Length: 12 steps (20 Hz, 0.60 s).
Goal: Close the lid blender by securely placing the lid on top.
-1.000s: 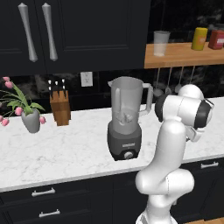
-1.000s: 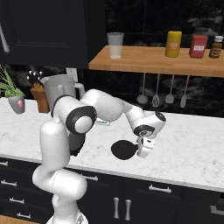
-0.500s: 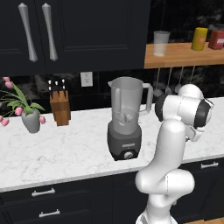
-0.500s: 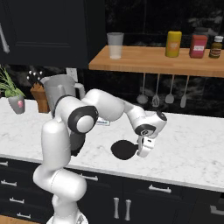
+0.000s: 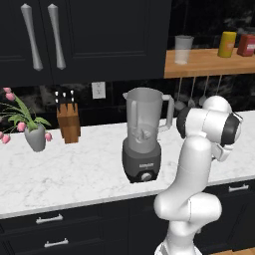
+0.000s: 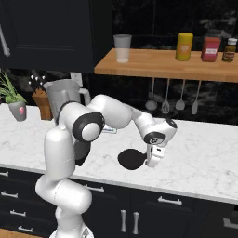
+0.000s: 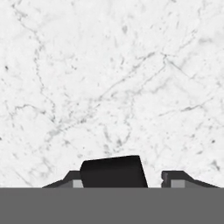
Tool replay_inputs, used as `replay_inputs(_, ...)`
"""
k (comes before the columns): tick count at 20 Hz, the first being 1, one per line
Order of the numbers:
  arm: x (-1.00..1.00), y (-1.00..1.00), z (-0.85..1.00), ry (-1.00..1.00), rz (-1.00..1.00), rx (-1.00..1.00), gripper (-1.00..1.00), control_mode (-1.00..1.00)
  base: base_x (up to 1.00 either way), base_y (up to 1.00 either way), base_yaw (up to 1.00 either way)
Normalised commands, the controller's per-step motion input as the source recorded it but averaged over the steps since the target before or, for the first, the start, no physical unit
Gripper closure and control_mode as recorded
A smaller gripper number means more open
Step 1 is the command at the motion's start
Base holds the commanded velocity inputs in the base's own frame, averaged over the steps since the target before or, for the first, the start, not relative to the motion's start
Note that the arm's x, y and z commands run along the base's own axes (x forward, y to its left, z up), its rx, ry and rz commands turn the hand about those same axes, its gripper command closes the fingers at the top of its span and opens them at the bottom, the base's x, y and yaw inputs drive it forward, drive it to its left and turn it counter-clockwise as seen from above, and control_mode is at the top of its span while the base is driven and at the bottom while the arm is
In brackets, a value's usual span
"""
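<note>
Here the gripper [image 6: 149, 163] sits low over the marble counter [image 6: 204, 162] with the black lid [image 6: 131, 159] between its fingers, grip unclear, while the left view shows the blender [image 5: 143, 134] standing open, well apart.

— What's that worktop made of?
— The white, grey-veined marble counter [image 6: 200, 153] looks polished smooth. On it, the flat round black lid [image 6: 131, 159] is matt plastic.
— And the blender?
— The clear grey-tinted plastic blender [image 5: 143, 133] is glossy; the wooden shelf [image 6: 162, 69] above it is satin.
</note>
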Motion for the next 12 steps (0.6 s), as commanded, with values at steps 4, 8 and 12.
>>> replay_inputs(4, 0.0, 0.07, -0.05, 0.0, 0.0, 0.0, 1.0, -1.0, 0.0, 0.0, 0.0)
replay_inputs(8, 0.0, 0.0, 0.0, 0.0, 0.0, 0.0, 1.0, -1.0, 0.0, 0.0, 0.0)
replay_inputs(12, -0.04, 0.0, 0.0, 0.0, 0.0, 0.0, 1.0, -1.0, 0.0, 0.0, 0.0)
